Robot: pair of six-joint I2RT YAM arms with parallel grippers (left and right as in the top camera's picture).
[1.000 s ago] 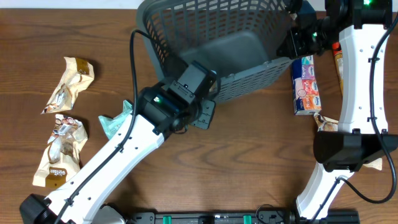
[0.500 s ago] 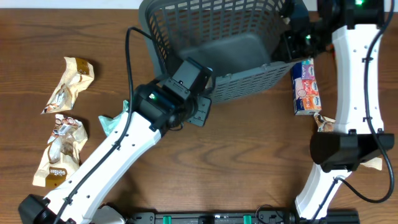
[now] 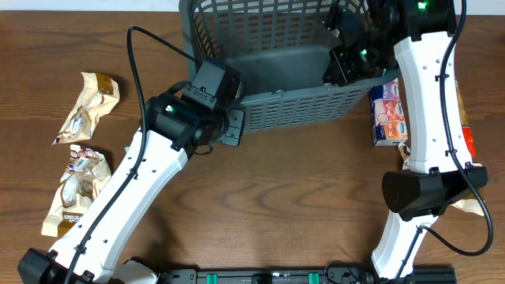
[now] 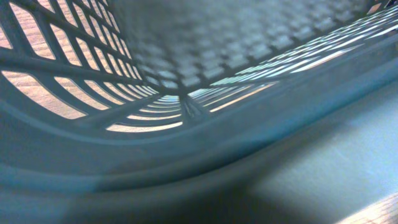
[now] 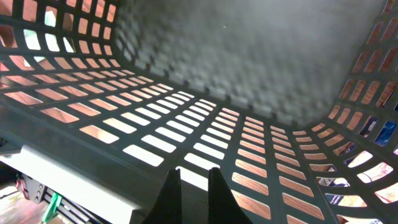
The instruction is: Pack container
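The container (image 3: 292, 110), a dark grey-green lattice basket, sits at the far middle of the wooden table (image 3: 300, 205), its far side cut off by the top edge of the overhead view. Its solid floor and slotted near wall are both in plain sight.

The right gripper (image 3: 346, 65) is at the basket's near wall, toward its right end. In the right wrist view its two dark fingers (image 5: 172, 186) stand close together, pinched over the thick rim, with the slotted wall and floor of the container (image 5: 186, 124) spread out beyond them.

The left gripper (image 3: 230, 126) is pressed to the near-left corner of the basket. The left wrist view is filled by the rim and lattice of the container (image 4: 186, 143) at very close range and shows no fingers, so I cannot tell whether this pincer is spread or closed.

Just beside the basket's right wall lies a blue, white and red packet (image 3: 389, 110), partly crossed by the right arm. A teal packet (image 3: 144, 155) pokes out from under the left arm. Well apart on the left lie two gold-brown snack packets, one farther away (image 3: 91, 106) and one nearer (image 3: 77, 193).
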